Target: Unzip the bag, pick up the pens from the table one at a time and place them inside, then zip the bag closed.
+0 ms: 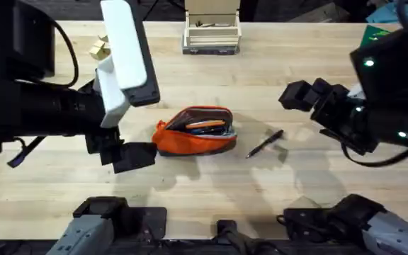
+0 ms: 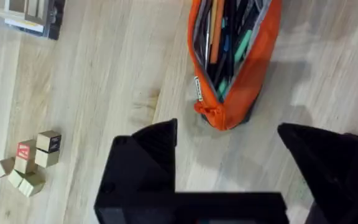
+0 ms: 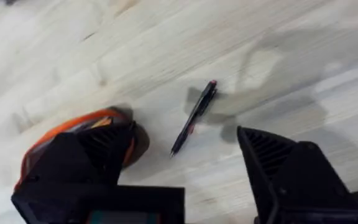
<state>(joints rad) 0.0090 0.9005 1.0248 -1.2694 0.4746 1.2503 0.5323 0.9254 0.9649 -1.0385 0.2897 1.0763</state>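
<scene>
Hovering with fingers spread wide and empty, the left pincer (image 2: 225,158) faces the near end of the orange bag (image 1: 195,130), unzipped on the bench (image 1: 190,191) with pens inside. Beyond the bag's far end, one black pen (image 3: 195,116) lies just ahead of the right pincer (image 3: 188,165), likewise apart.

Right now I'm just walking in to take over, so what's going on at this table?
Two robot arms are packing pens into an orange bag. The bag lies unzipped mid-table with pens already inside. One black pen lies on the table beside it. The right gripper hovers open above that pen; the left gripper waits open near the bag's end.
</scene>
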